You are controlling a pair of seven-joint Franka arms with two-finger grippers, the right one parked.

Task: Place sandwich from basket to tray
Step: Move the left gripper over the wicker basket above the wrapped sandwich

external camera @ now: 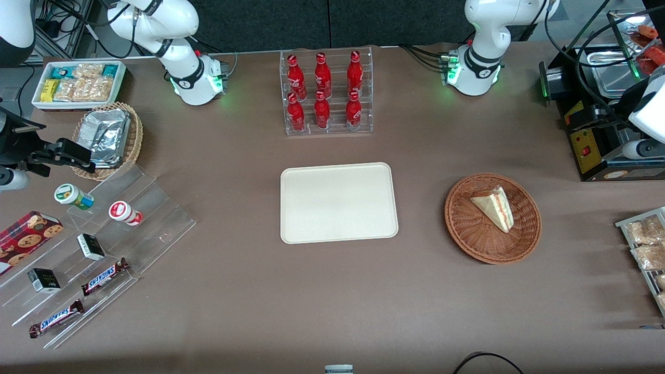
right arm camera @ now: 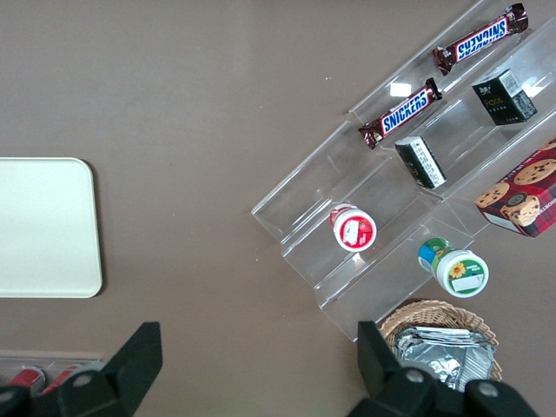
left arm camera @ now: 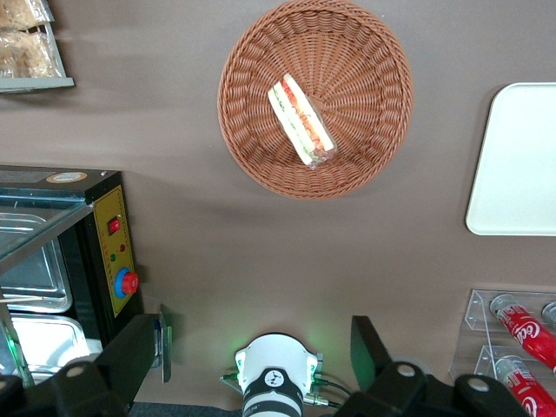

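The sandwich (external camera: 494, 208) lies in the basket (external camera: 467, 234), at three o'clock from the bare tray (external camera: 338, 202), while the gripper (left arm camera: 252, 365) hangs high above the table, fingers spread, holding nothing.

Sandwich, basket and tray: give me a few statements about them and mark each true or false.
1. The sandwich lies in the basket. True.
2. The tray holds a bottle. False: nothing is on it.
3. The gripper grips the sandwich. False: it hangs open above the table, well clear of the basket.
4. The red bottles stand in a clear rack. True.
5. The basket touches the tray. False: bare table separates them.
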